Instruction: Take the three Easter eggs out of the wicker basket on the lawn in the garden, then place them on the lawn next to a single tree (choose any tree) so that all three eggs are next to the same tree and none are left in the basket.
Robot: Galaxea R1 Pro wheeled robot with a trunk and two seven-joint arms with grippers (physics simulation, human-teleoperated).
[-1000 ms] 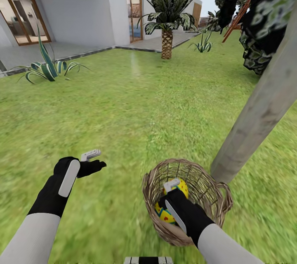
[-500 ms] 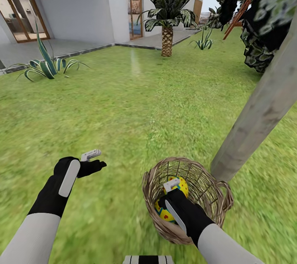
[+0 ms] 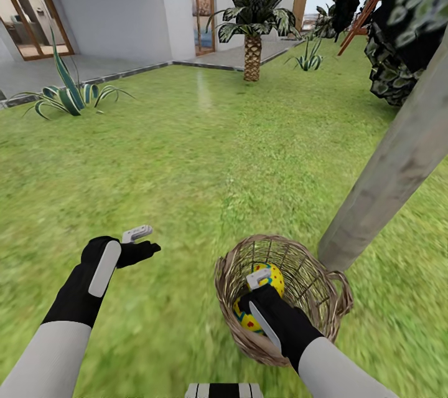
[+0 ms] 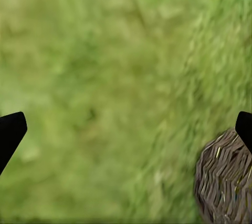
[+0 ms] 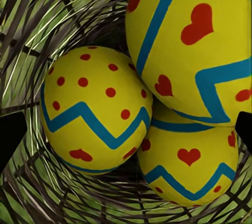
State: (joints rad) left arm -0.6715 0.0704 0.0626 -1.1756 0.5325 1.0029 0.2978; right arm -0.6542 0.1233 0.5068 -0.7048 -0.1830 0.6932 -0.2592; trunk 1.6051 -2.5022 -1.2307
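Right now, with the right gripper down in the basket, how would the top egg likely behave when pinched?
The top egg looks smooth and rounded, so it may slip. It rests on two other eggs, so they could roll once it lifts.

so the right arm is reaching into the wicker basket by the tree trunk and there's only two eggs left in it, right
Not quite: three eggs are in the wicker basket, not two. The right wrist view shows a dotted egg, a large heart-patterned egg and a third egg beneath them. The rest holds: in the head view the right gripper reaches into the basket beside the tree trunk.
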